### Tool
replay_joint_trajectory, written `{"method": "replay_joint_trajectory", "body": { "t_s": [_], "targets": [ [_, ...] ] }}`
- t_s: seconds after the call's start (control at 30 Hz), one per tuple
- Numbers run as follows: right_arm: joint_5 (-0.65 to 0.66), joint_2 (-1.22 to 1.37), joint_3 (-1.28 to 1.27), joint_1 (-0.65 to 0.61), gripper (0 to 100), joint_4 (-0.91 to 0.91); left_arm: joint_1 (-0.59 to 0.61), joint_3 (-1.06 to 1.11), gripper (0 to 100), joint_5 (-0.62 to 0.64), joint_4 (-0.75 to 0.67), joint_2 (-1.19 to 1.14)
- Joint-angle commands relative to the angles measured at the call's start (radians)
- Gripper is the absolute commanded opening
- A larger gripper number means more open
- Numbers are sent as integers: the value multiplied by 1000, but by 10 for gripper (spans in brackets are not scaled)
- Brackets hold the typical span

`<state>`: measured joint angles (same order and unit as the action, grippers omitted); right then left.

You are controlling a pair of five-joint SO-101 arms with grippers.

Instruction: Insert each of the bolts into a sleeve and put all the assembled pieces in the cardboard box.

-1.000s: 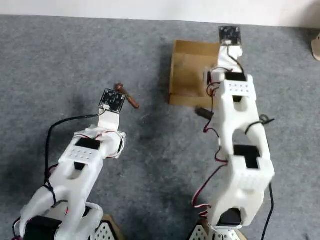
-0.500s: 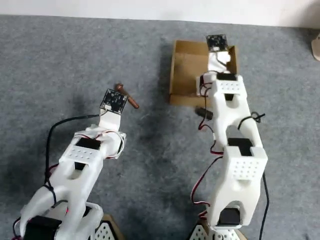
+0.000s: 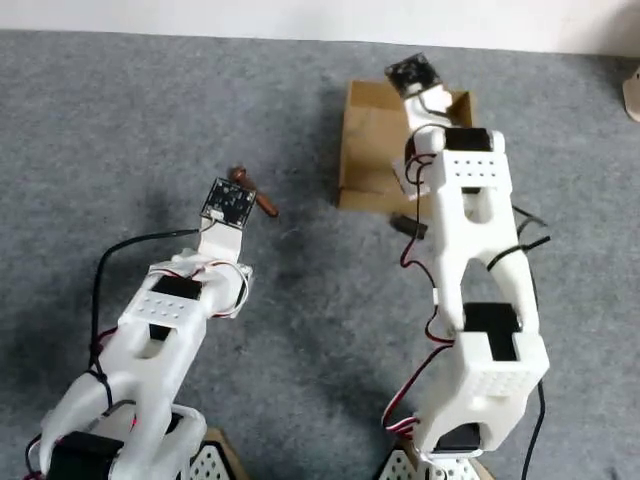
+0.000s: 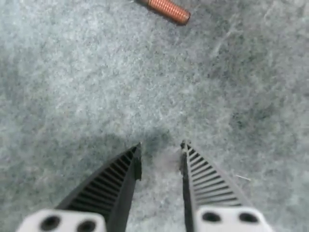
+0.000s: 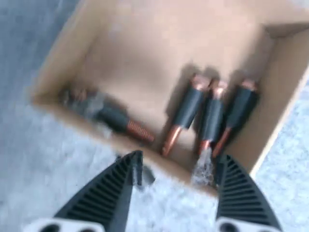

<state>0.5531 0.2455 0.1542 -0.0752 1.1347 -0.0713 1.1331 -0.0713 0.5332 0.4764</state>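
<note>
Table: grey, carpet-like covering right across. Far edge meets a white strip.
Cardboard box: open side up, flat on the covering near the far edge, right of middle.
Black sleeve: on the covering just beside the box's near wall, outside it.
Copper bolt: loose, lying on its side left of the box and well apart from it; its threaded end rests on bare covering.

Arms: the left arm and the right arm have white plastic shells, with grids of small holes.
Joints: black motor blocks between the white parts.
Cables: one black cable at left; thin red and black wires at right.
Left gripper: black, pointed, ribbed fingers.
</note>
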Motion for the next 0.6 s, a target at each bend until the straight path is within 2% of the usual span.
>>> {"method": "replay_joint_trajectory", "body": {
  "t_s": [0.0,0.33,0.57],
  "targets": [
    [126,-73,47,-15,213,93,7,-42,136,-8,-15,-4],
    [344,-73,45,-39,213,317,5,-45,136,-8,-15,-8],
    [365,-70,41,-67,213,371,5,-45,136,-9,-17,-8]
  ]
}}
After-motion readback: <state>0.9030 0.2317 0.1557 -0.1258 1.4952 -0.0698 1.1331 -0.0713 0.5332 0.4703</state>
